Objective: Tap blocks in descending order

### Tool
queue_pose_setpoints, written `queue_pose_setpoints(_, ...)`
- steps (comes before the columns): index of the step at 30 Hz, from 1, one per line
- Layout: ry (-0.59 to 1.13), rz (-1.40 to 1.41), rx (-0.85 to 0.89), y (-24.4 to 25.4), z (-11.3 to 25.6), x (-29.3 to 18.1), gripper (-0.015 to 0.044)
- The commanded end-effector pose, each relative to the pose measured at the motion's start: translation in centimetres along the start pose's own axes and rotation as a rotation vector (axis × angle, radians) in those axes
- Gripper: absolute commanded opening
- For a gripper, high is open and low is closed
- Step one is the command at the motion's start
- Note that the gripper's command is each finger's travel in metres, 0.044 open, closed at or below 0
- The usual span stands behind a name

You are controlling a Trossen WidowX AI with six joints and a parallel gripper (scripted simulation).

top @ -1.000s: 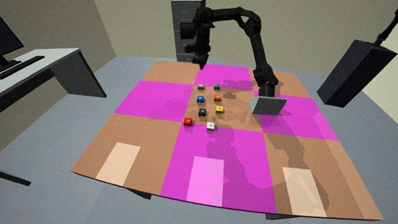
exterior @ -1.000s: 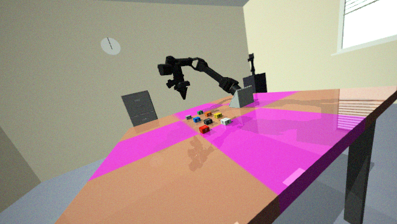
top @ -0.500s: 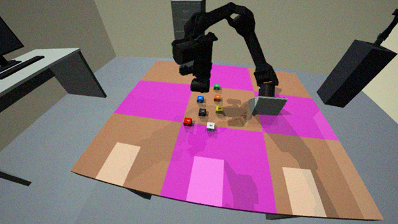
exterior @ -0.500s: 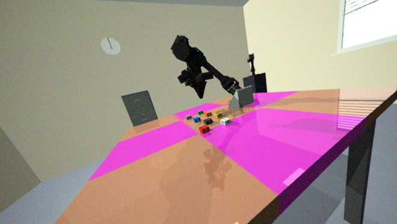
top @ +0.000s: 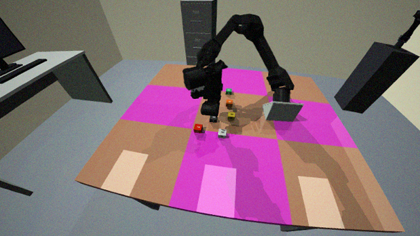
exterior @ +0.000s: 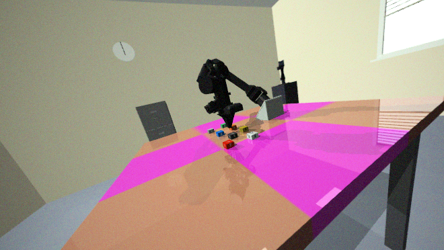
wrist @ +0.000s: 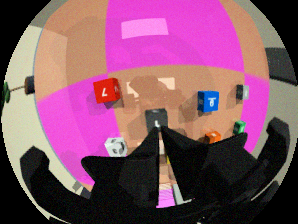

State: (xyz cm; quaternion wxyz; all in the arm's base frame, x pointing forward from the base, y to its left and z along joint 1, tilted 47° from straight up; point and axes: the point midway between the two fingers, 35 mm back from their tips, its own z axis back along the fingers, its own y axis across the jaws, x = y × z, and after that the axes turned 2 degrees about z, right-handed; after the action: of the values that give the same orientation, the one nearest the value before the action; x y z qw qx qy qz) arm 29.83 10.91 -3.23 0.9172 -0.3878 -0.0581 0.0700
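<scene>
My gripper (exterior: 229, 127) (wrist: 159, 129) is shut and empty, its tips pointing down a little above the table, close to the black block (top: 213, 119) (exterior: 232, 136) (wrist: 156, 116), which seems to show 1. The red block (top: 198, 128) (exterior: 228, 144) (wrist: 103, 91) shows 7. The blue block (exterior: 220, 134) (wrist: 204, 102) has an unclear digit. The white block (top: 222, 134) (exterior: 252, 136) (wrist: 115, 147) seems to show 3. Digits on the yellow block (top: 231, 116) (exterior: 243, 129), orange block (top: 229, 103) (wrist: 213, 136), green block (top: 229, 91) (wrist: 239, 127) and grey block (exterior: 210, 130) (wrist: 243, 92) are unreadable. The arm hides blue and grey in the top view.
A pale wedge-shaped panel (top: 284, 111) (exterior: 273, 108) stands by the arm's base, to the right of the blocks in the top view. The blocks stand close together in the middle of the checkered table (top: 156, 136) (exterior: 168, 168). A desk and a filing cabinet stand off the table.
</scene>
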Motion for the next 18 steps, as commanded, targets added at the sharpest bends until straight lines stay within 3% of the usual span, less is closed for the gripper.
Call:
queue_pose_setpoints(1, -0.002, 0.008, -0.005, 0.0, -0.8, -0.1, 0.002)
queue_pose_setpoints(18, -0.002, 0.008, -0.006, -0.1, -3.2, -0.1, 0.002)
